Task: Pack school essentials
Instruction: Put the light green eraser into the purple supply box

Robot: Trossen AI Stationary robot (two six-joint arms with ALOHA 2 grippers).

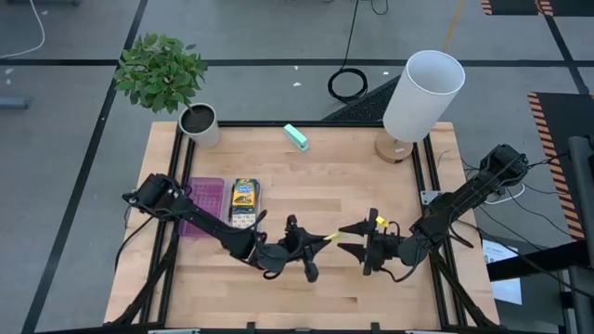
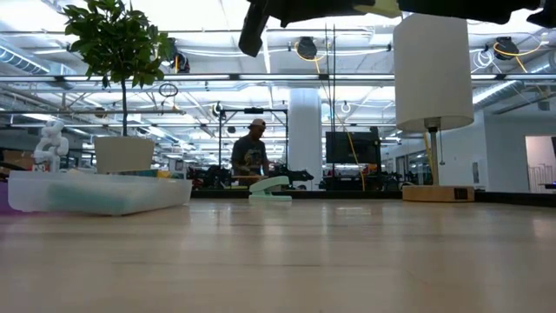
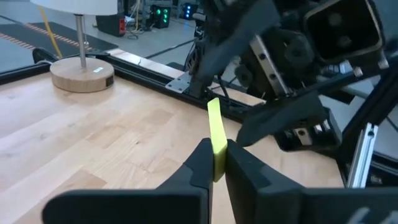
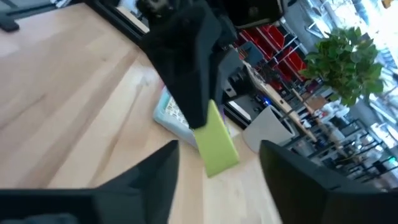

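A small flat yellow piece [image 3: 214, 127] sticks out of my left gripper [image 3: 216, 148], which is shut on it above the middle of the table [image 1: 325, 239]. My right gripper [image 4: 217, 149] faces it from the right and is open. Its two fingers stand either side of the piece's free end [image 4: 217, 140] without touching it. The yellow-green crayon box [image 1: 244, 201] lies flat at the left, in the clear part of a purple-and-clear case [image 1: 204, 206]. My left gripper pinches the yellow piece's near end [image 3: 217, 163] between its two fingers. The fingers come roughly level from the table's left and lie along the piece. The piece stands on edge, points toward my right gripper and is lifted clear of the table.
A teal block [image 1: 296, 137] lies at the far middle. A white-shaded lamp [image 1: 419, 93] stands at the far right and a potted plant [image 1: 186, 102] at the far left. Bare wood lies along the near edge [image 1: 306, 301].
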